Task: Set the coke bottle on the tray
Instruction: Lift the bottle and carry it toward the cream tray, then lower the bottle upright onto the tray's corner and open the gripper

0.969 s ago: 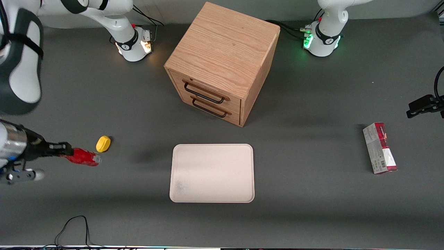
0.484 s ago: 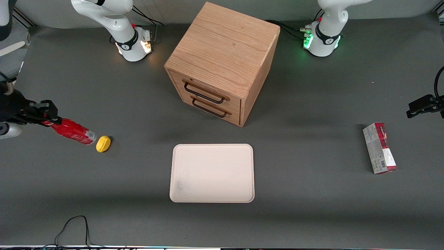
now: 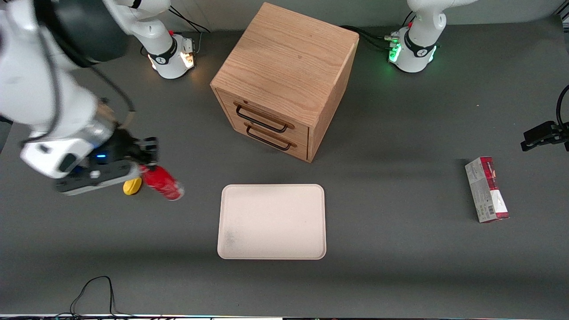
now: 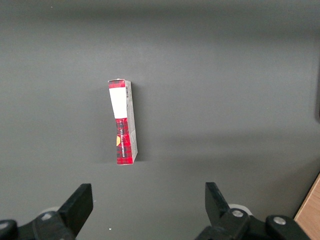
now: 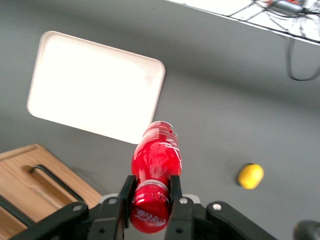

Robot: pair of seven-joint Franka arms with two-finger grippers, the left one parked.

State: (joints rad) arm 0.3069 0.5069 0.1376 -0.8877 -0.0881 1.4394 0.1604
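Note:
My right gripper (image 3: pixel 144 165) is shut on the cap end of the red coke bottle (image 3: pixel 162 182) and holds it tilted above the table, base pointing toward the tray. The wrist view shows the fingers (image 5: pixel 126 192) clamped on the bottle's neck, with the bottle (image 5: pixel 156 157) hanging over the table beside the tray's corner. The cream-pink tray (image 3: pixel 271 221) lies flat on the table, nearer the front camera than the cabinet, with nothing on it; it also shows in the wrist view (image 5: pixel 95 86). The bottle is a short way from the tray's edge, toward the working arm's end.
A yellow lump (image 3: pixel 132 186) lies on the table right beside the gripper. The wooden drawer cabinet (image 3: pixel 284 80) stands farther from the camera than the tray. A red-and-white carton (image 3: pixel 486 189) lies toward the parked arm's end. A black cable (image 3: pixel 95 289) loops at the table's near edge.
The gripper has carried the bottle from the working arm's end of the table toward the tray, past the yellow lump. The bottle is off the table.

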